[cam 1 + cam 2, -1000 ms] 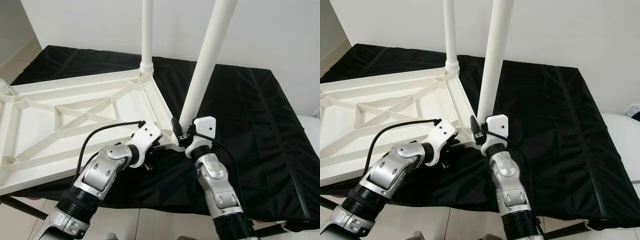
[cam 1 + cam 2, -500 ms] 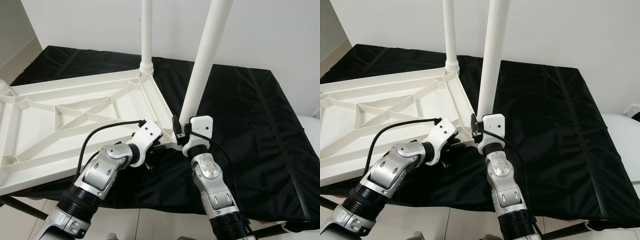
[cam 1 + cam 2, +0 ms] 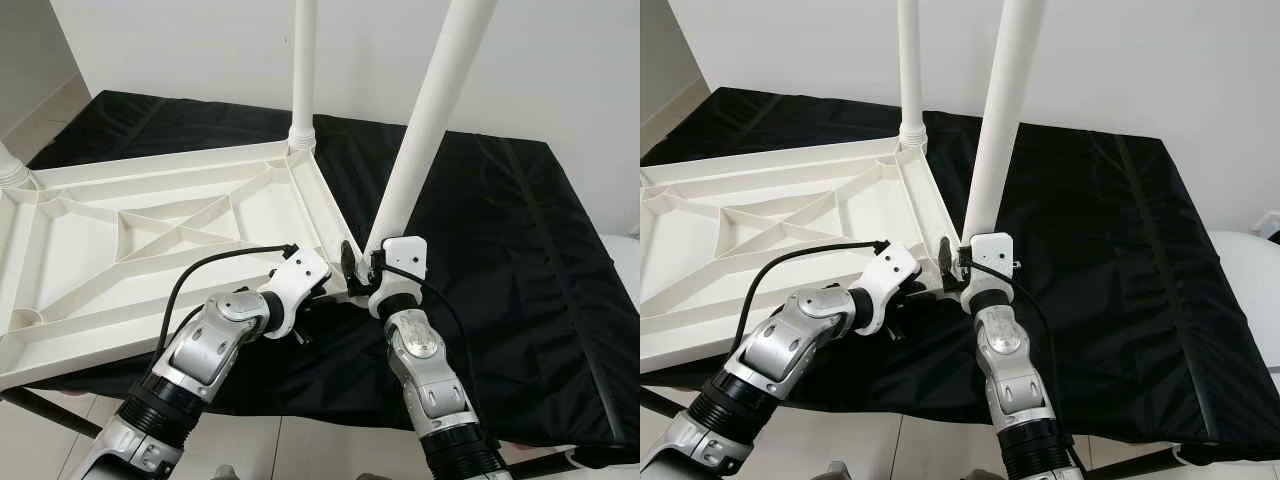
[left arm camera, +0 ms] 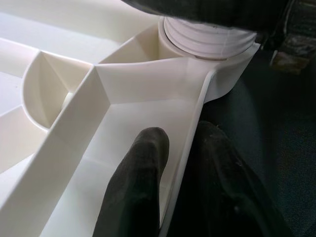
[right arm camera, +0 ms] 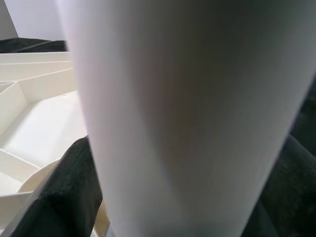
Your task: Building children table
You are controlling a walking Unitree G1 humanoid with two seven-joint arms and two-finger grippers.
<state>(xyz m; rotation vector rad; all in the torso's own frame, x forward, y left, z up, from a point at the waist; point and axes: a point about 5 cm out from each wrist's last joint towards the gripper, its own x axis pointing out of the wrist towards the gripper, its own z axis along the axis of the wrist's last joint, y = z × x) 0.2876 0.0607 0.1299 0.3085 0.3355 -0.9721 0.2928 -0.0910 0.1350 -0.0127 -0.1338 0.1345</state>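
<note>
Clamped across the side rim of the upturned white tabletop (image 3: 150, 240), my left gripper (image 4: 180, 163) has one black finger inside the rim wall and one outside, just short of the near corner socket (image 4: 207, 42). My right gripper (image 3: 362, 262) is open around the base of the near table leg (image 3: 425, 130), fingers either side of the tube where it meets that socket. The tabletop lies underside-up on the black cloth (image 3: 500, 230), and a second leg (image 3: 303, 70) already stands upright in the far corner.

The near leg leans away from me rather than standing square, so I judge the thread isn't seated yet. To do this well I'd hold the rim firmly with the left so the top can't swivel, bring the leg upright over the socket before turning, and twist in short strokes, regripping low on the tube. Forcing it while tilted risks cross-threading.
</note>
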